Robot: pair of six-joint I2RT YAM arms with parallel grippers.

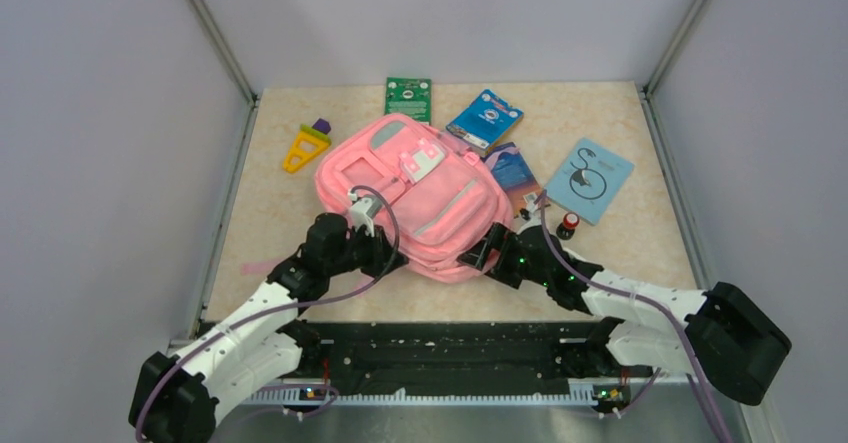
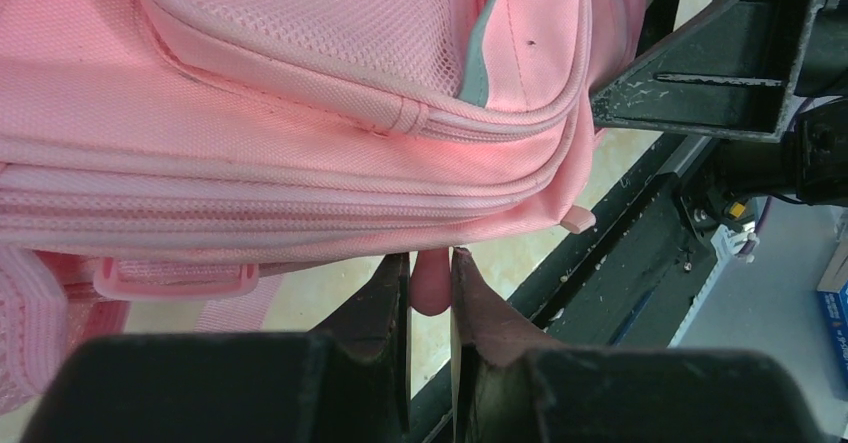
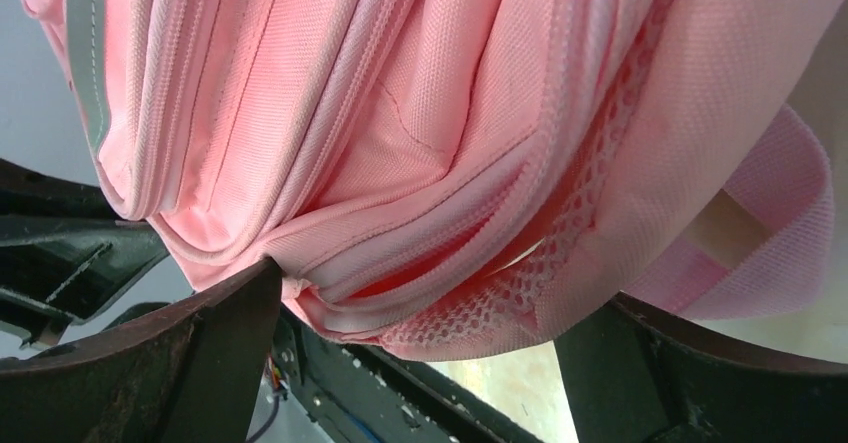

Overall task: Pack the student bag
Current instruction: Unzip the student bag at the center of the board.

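Observation:
The student bag (image 1: 410,188), pink with grey-green stripes and white patches, lies flat in the middle of the table. My left gripper (image 1: 388,253) is at its near left edge. In the left wrist view this gripper (image 2: 431,266) is shut on a small pink zipper pull (image 2: 432,285) that hangs below the bag's zipper seams (image 2: 300,198). My right gripper (image 1: 478,253) is at the near right corner. In its wrist view it (image 3: 430,303) stands wide open, and the bag's mesh-sided corner (image 3: 470,303) bulges between its fingers (image 3: 215,358).
Round the bag lie a green card (image 1: 408,98), a blue packet (image 1: 485,118), a blue booklet (image 1: 515,171) partly under the bag, a light blue notebook (image 1: 592,180), a yellow and purple toy (image 1: 307,146) and a small red-topped object (image 1: 568,225). Grey walls enclose the table.

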